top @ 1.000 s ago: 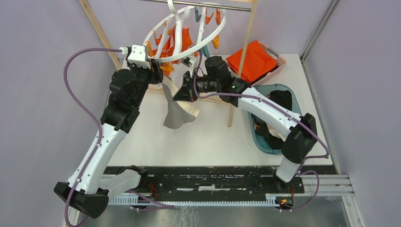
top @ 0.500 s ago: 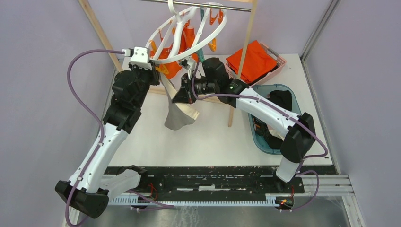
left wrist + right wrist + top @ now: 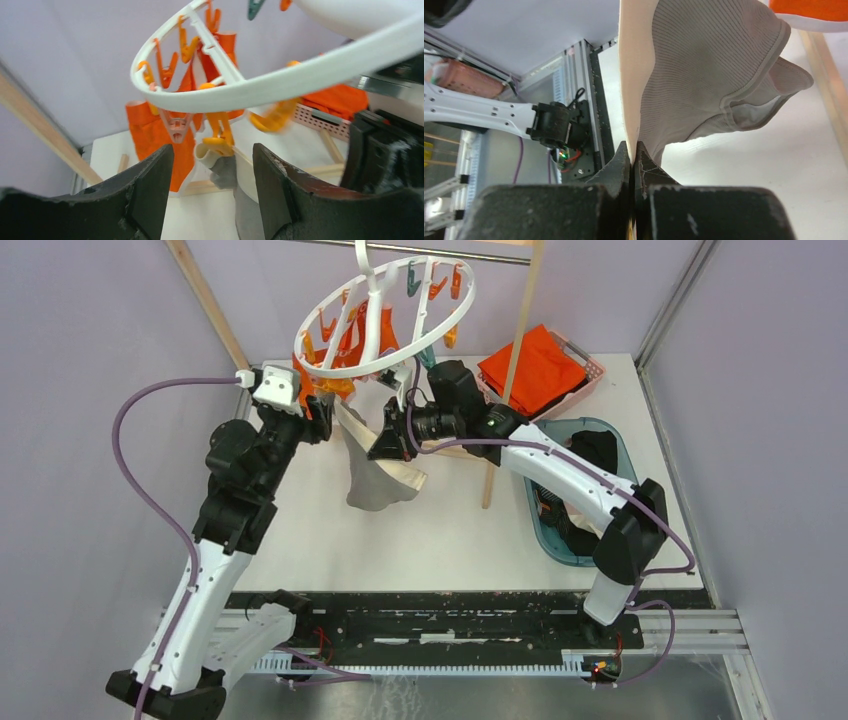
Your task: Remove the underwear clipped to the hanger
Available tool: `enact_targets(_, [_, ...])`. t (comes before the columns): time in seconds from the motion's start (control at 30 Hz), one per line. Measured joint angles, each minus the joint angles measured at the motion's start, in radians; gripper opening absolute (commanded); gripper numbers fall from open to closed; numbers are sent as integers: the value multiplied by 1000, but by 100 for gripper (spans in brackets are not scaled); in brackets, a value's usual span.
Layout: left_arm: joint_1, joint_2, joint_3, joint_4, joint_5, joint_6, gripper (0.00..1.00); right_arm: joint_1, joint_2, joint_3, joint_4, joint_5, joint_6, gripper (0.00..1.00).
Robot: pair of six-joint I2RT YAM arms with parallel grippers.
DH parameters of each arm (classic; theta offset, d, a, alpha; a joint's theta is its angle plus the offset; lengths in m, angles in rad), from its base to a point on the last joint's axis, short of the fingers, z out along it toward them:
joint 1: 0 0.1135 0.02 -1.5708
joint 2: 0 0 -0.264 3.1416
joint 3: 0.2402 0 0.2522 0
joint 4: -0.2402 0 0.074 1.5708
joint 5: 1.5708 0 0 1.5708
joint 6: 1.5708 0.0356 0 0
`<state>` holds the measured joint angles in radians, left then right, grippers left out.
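Note:
The white ring hanger (image 3: 440, 328) hangs from the metal bar, orange pegs dangling from it. Orange underwear (image 3: 375, 338) hangs clipped under it. The beige-grey underwear (image 3: 378, 478) droops below the ring's near rim; one corner (image 3: 216, 156) sits in an orange peg (image 3: 220, 141). My left gripper (image 3: 322, 412) stands open just short of that peg, its fingers (image 3: 150, 175) either side and touching nothing. My right gripper (image 3: 386, 445) is shut on the garment's cream waistband (image 3: 634, 75). A black garment (image 3: 598, 448) lies in the teal basin.
A wooden-post frame (image 3: 512, 370) carries the bar. A pink basket (image 3: 592, 368) with a folded orange cloth (image 3: 538, 365) stands at the back right. The teal basin (image 3: 538, 510) sits right of the arms, under the right forearm.
My left gripper opened a little wider near the hanger's rim and drew back left. The ring kept about the same tilt. The right gripper kept its hold on the beige-grey garment.

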<state>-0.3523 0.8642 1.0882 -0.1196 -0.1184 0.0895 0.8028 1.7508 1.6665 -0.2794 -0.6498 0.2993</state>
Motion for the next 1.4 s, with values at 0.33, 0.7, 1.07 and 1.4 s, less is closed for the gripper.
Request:
enact_targets(0.33, [28, 12, 142, -286, 342, 239, 79, -36, -26, 4, -133, -101, -228, 0])
enact_targets(0.7, [243, 123, 183, -367, 774, 279, 78, -129, -78, 35, -286, -171, -335, 1])
enact_targets(1.07, [318, 228, 102, -89, 1157, 121, 78, -203, -135, 70, -398, -189, -358, 2])
enact_targets(1.4, [302, 221, -95, 510, 1246, -227, 83, -203, -135, 89, -422, -256, -332, 2])
